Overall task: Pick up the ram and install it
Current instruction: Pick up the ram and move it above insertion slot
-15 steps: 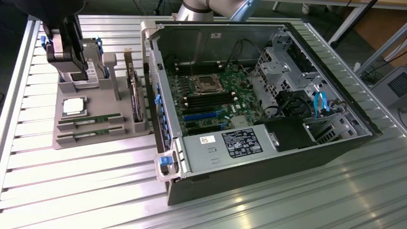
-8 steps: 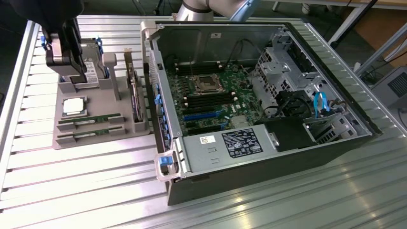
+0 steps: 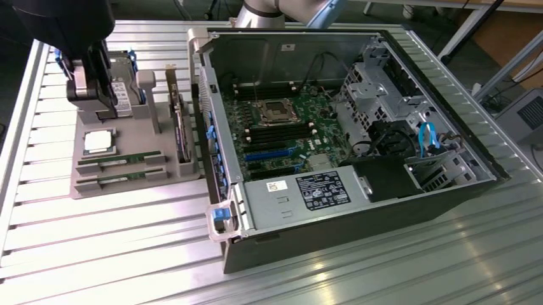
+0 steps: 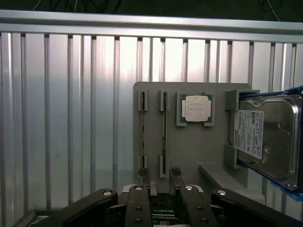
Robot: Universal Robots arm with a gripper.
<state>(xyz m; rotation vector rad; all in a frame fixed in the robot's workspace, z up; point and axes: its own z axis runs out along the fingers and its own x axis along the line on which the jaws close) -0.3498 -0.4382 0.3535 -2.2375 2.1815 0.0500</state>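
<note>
Green ram (image 4: 142, 124) plus second ram (image 4: 164, 124) in tray (image 4: 189, 151); one processor (image 4: 197, 108); hand (image 4: 159, 172) released, empty.

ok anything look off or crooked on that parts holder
Nothing stands out. Both ram sticks sit straight in their slots on the gray holder, the processor lies flat in its recess, and the hard drive rests in its bracket.

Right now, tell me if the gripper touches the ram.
Apart. In the exterior view the gripper hangs above the parts holder, with a clear gap to the ram.
</note>
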